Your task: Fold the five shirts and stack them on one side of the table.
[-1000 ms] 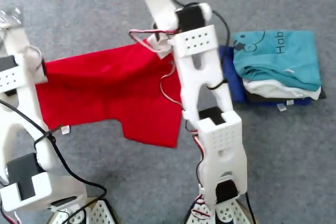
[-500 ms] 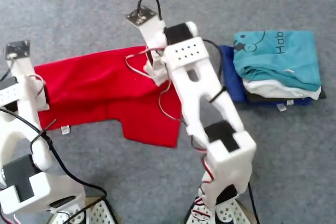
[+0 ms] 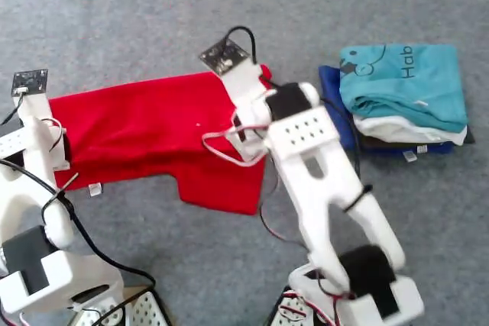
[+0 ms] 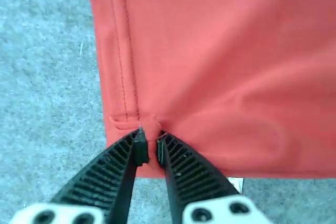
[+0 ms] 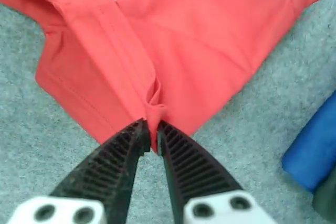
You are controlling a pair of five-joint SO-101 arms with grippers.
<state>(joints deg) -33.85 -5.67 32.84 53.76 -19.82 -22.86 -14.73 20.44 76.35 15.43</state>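
A red shirt [image 3: 153,135] lies spread across the grey table, one sleeve sticking out toward the front. My left gripper [image 4: 148,148] is shut on a pinch of the red shirt's [image 4: 220,66] hemmed corner at its left end, where the left arm [image 3: 34,131] stands. My right gripper [image 5: 150,139] is shut on a raised fold of the red shirt [image 5: 173,40] at its right side, under the right arm [image 3: 260,108]. At the right, a stack of folded shirts [image 3: 401,97] has a teal one on top, then white, dark and blue ones.
The blue edge of the stack [image 5: 312,150] lies close to my right gripper. Bare grey table [image 3: 428,227] stretches in front of the shirt and the stack, and along the far side [image 3: 153,28].
Both arms have pulled back toward the front and dropped lower, drawing the far edge of the red shirt forward. The right arm swung from the far middle down over the shirt's right side.
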